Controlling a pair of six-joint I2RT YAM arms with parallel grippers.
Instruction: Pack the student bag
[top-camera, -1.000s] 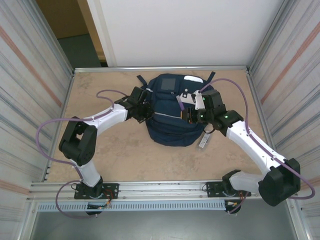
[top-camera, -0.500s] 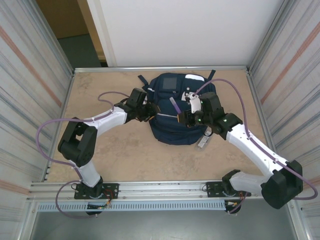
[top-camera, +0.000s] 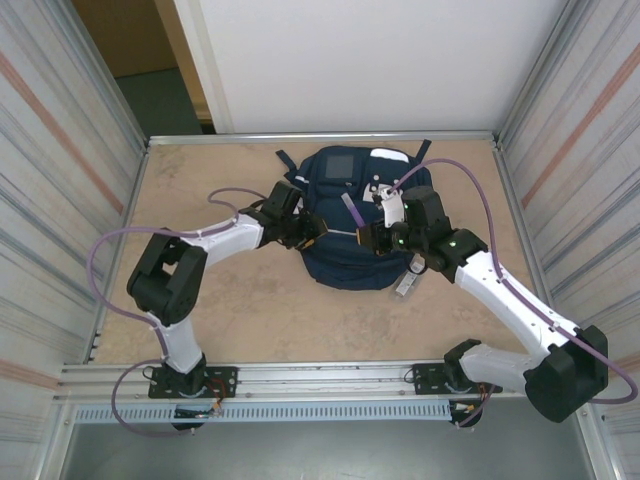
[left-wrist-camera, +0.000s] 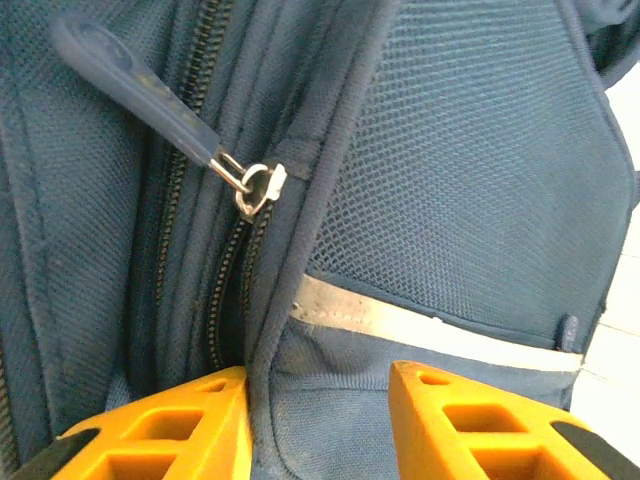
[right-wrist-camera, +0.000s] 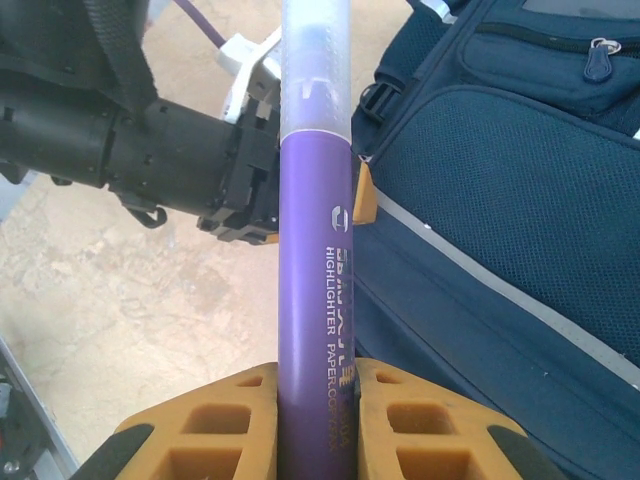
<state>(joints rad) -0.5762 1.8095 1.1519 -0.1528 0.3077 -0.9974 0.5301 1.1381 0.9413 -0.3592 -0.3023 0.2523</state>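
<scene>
The student bag (top-camera: 340, 255) lies with the left pincer (left-wrist-camera: 318, 385) parted at its zipper (left-wrist-camera: 250, 190), the right pincer (right-wrist-camera: 315, 375) clamping a purple "HIGHLIGHTER" pen (right-wrist-camera: 314, 200).

The large navy-blue fabric backpack (top-camera: 345, 262) is woven of coarse, matt cloth, with open mesh on its side panel. A pale stripe (left-wrist-camera: 420, 322) of smooth, faintly shiny tape is sewn across it. The small zip slider (left-wrist-camera: 255, 190) is made of bright polished metal; its long navy pull tab (left-wrist-camera: 130, 85) looks rubbery and matt. The purple cylindrical highlighter (right-wrist-camera: 315, 300) is formed of smooth, slightly glossy plastic, its cap (right-wrist-camera: 315, 60) frosted. The orange gripper fingers (left-wrist-camera: 170, 425) are moulded in matt plastic.
</scene>
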